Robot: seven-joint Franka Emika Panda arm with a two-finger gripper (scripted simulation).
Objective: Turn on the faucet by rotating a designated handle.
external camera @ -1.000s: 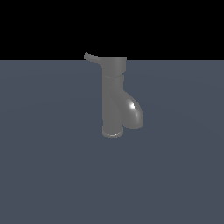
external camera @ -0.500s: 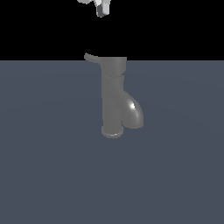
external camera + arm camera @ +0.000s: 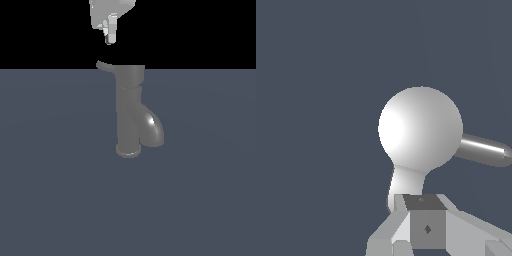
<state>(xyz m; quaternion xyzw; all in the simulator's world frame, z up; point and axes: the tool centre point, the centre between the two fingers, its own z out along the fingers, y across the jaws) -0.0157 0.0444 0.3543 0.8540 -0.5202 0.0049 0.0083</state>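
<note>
The faucet (image 3: 130, 107) is a grey upright cylinder with a round base flange, standing in the middle of the exterior view. Its thick glossy spout (image 3: 152, 129) curves toward the exterior view's right. The thin handle (image 3: 104, 65) sticks out from the top cap toward the exterior view's left. My gripper (image 3: 110, 39) hangs just above the handle's tip, not touching it, with its fingers together and nothing between them. In the wrist view I look down on the round cap (image 3: 420, 127), the handle (image 3: 405, 182) and the spout (image 3: 483, 151), with my gripper (image 3: 425, 204) over the handle's outer end.
A flat blue-grey floor (image 3: 55, 190) spreads around the faucet, with a black background behind it. Nothing else stands on the floor.
My gripper has come down from the top of the exterior view. It was out of view a second ago and now hangs close above the handle's tip. The faucet and handle have not moved.
</note>
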